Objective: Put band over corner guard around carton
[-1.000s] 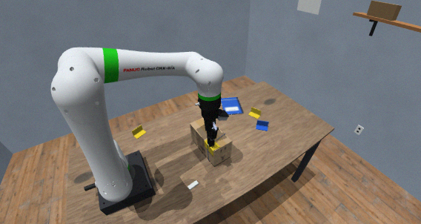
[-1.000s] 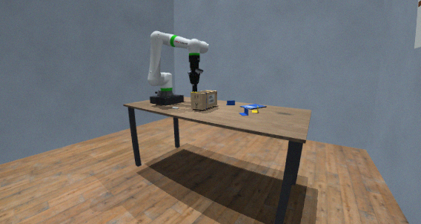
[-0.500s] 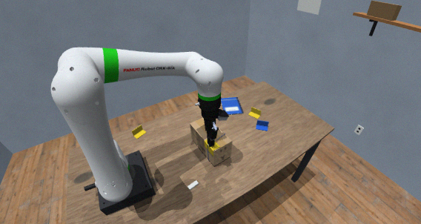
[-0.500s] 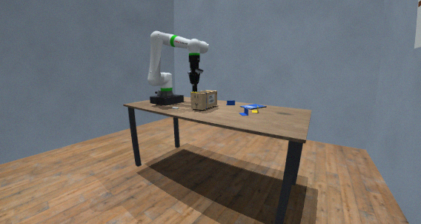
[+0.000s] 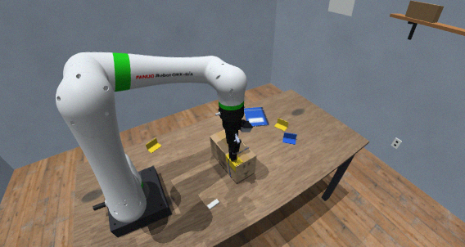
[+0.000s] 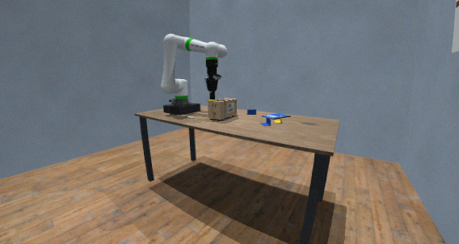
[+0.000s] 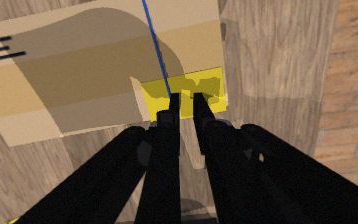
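A brown carton (image 5: pixel 245 171) (image 6: pixel 218 110) (image 7: pixel 81 75) stands on the wooden table (image 5: pixel 311 149). A yellow corner guard (image 5: pixel 236 163) (image 7: pixel 208 85) sits on its top near corner. A thin blue band (image 7: pixel 153 40) runs across the carton's top and onto the guard's left part, ending behind my left fingertip. My gripper (image 5: pixel 233 156) (image 6: pixel 212 97) (image 7: pixel 186 106) points straight down over the guard. Its fingers stand a narrow gap apart, and the yellow guard shows through the top of the gap, with the carton and table below it. The band's course down the carton's sides is hidden.
Spare yellow guards (image 5: pixel 153 145) (image 5: pixel 281 124), a blue guard (image 5: pixel 290 138) and a blue flat pad (image 5: pixel 255 116) lie on the table around the carton. A small white piece (image 5: pixel 213 204) lies near the front edge. The robot base (image 5: pixel 139 206) stands at the left.
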Controlling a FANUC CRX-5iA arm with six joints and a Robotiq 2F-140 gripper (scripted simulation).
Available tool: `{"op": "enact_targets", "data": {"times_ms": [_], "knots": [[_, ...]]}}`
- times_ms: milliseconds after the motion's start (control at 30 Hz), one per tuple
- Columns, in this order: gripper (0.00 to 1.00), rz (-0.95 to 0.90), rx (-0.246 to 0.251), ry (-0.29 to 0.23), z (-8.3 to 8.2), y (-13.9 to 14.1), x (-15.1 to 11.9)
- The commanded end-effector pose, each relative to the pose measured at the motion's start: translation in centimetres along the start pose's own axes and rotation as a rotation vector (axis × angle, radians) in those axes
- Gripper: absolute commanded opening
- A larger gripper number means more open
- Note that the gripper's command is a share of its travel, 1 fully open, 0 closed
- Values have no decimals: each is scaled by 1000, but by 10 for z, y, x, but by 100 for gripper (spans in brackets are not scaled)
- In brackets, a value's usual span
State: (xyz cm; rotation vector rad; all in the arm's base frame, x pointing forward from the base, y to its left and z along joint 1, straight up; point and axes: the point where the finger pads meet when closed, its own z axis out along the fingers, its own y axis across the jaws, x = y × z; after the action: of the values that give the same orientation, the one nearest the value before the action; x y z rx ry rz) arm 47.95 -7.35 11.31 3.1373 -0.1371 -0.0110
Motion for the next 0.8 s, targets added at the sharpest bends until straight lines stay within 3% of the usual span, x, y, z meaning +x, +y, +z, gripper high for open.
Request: {"op": "enact_targets", "data": {"times_ms": [0, 767], "knots": [[18, 0, 0, 2, -3, 0, 1], [18, 0, 0, 2, -20, 0, 1]]}}
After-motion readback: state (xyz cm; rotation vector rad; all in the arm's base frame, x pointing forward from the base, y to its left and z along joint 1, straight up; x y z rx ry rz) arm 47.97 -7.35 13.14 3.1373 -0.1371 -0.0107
